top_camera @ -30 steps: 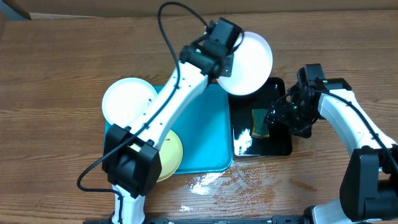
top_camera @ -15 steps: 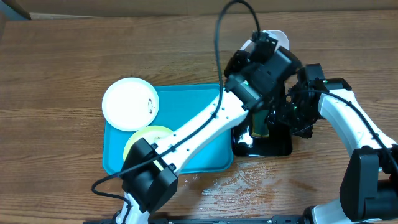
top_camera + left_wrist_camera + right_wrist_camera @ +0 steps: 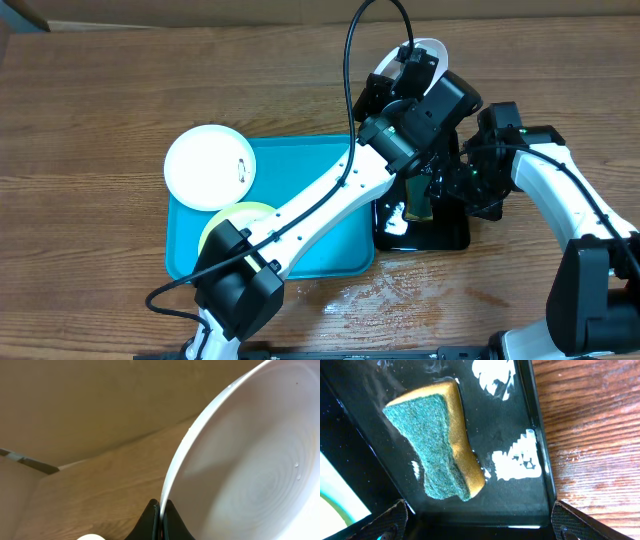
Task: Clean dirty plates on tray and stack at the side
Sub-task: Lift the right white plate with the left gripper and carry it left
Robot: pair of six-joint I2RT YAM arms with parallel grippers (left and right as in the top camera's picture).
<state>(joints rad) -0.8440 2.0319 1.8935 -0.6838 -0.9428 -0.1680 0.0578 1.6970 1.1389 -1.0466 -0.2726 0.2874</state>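
The left tool [image 3: 161, 516] pinches a plate [image 3: 250, 460] by its rim, and the right tool [image 3: 482, 519] is wide open just over the sponge [image 3: 437, 440] in the black tray [image 3: 520, 420].

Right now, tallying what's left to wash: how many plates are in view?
3. White plate on the blue tray's far-left corner; yellow-green plate on its near-left side, partly under the left arm; held plate in the left gripper near the black tray. The arm may hide more.
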